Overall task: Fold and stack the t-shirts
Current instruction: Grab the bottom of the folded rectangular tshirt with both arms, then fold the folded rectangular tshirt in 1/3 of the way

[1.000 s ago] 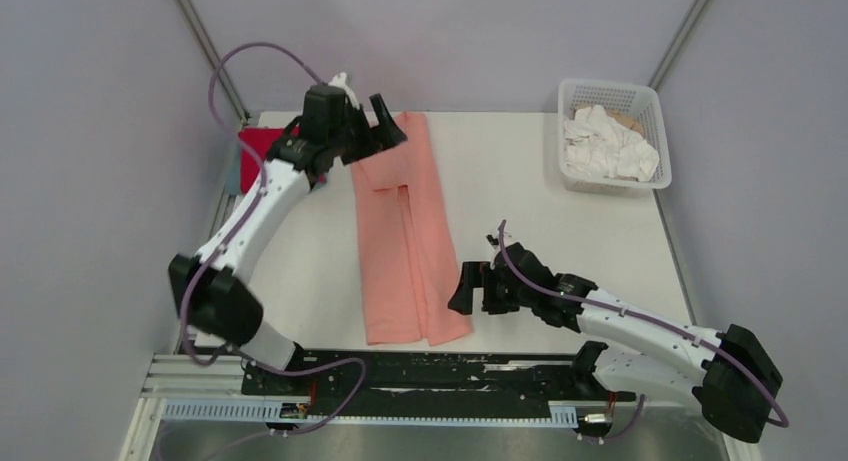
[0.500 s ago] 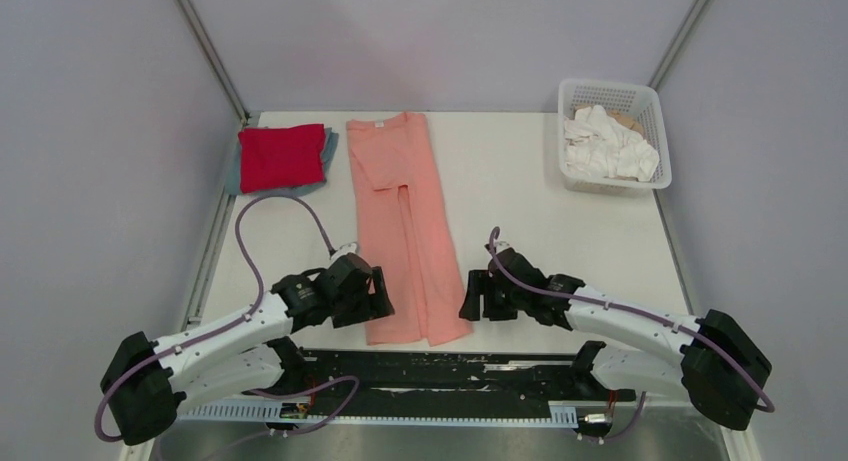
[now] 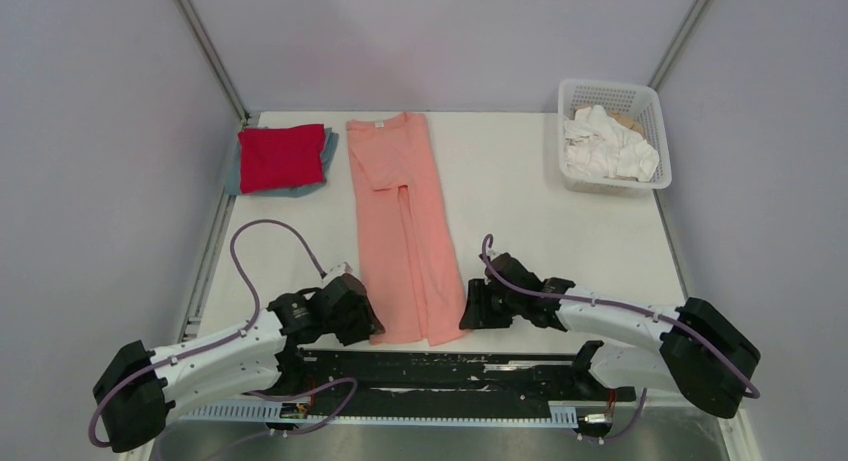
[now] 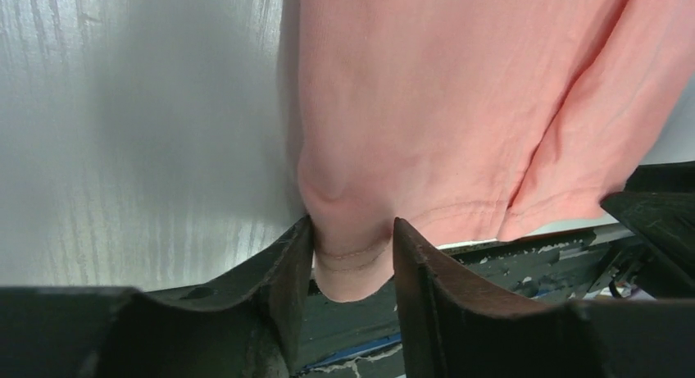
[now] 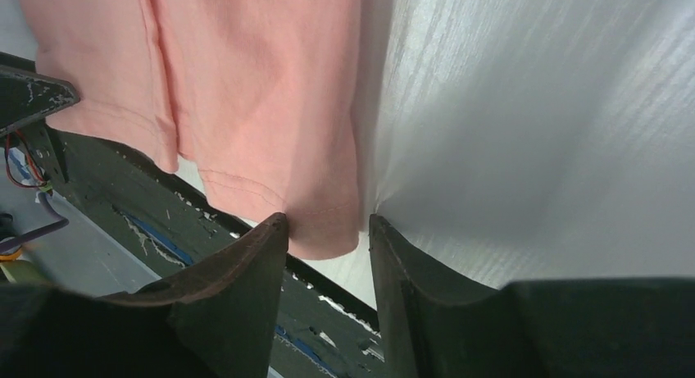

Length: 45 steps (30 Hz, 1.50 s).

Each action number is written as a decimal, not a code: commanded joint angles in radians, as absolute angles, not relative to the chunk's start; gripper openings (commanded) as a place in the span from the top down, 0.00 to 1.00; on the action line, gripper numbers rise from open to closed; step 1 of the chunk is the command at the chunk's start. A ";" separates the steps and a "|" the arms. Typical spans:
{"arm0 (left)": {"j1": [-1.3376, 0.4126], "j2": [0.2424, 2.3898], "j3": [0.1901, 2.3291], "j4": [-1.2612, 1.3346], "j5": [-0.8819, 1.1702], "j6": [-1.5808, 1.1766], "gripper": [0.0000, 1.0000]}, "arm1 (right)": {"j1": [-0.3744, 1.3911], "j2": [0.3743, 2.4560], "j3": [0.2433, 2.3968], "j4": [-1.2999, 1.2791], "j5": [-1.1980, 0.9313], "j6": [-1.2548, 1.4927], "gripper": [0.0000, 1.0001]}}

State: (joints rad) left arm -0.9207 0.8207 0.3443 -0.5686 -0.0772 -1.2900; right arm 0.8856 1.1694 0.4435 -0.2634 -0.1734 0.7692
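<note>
The salmon-pink t-shirt [image 3: 405, 221] lies folded into a long strip down the middle of the table, neck label at the far end. Its near hem ends just short of the table's front edge. My left gripper [image 3: 368, 321] is at the hem's near-left corner. In the left wrist view that corner [image 4: 351, 263] is bunched between the two fingers of the gripper [image 4: 352, 230] and touches both. My right gripper [image 3: 468, 311] is at the near-right corner. There the cloth [image 5: 324, 230] sits between the fingers of the gripper [image 5: 328, 222] with a slim gap on one side. The folded red t-shirt [image 3: 280, 156] rests on the grey-blue one [image 3: 232, 176] at the far left.
A white lattice basket [image 3: 565, 131] holding white cloth [image 3: 610, 146] stands at the far right corner. The black rail of the arm bases [image 3: 450, 366] runs just below the table's front edge.
My left arm swung from the shirt's far end to its near-left corner. My right gripper slid in to the near-right corner. Both sets of jaws have narrowed round the hem.
</note>
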 commanded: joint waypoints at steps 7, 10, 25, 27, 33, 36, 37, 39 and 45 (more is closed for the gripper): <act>-0.928 0.825 0.262 -0.514 -0.051 -1.348 0.82 | 0.892 1.225 0.414 -0.189 -0.223 0.804 0.78; -0.928 0.821 0.264 -0.515 -0.035 -1.350 0.96 | 0.897 1.233 0.410 -0.166 -0.254 0.804 0.91; -1.122 0.775 0.346 -0.372 0.015 -1.325 1.00 | 0.954 0.803 0.382 -0.327 -0.268 0.802 1.00; -1.120 0.765 0.372 -0.363 -0.025 -1.297 1.00 | 0.954 0.829 0.417 -0.324 -0.205 0.798 1.00; -1.021 0.755 0.426 -0.395 -0.102 -1.236 1.00 | 0.943 1.005 0.603 -0.306 -0.048 0.733 1.00; -0.907 0.758 0.432 -0.358 -0.079 -1.175 1.00 | 0.905 1.110 0.697 -0.302 -0.045 0.710 1.00; -0.883 0.764 0.440 -0.354 -0.076 -1.159 1.00 | 0.888 1.144 0.726 -0.302 -0.044 0.698 1.00; -0.806 0.778 0.466 -0.359 -0.059 -1.105 1.00 | 0.864 1.200 0.775 -0.298 -0.036 0.675 1.00; -0.608 0.869 0.560 -0.345 -0.014 -0.984 1.00 | 0.790 1.354 0.916 -0.294 -0.013 0.612 1.00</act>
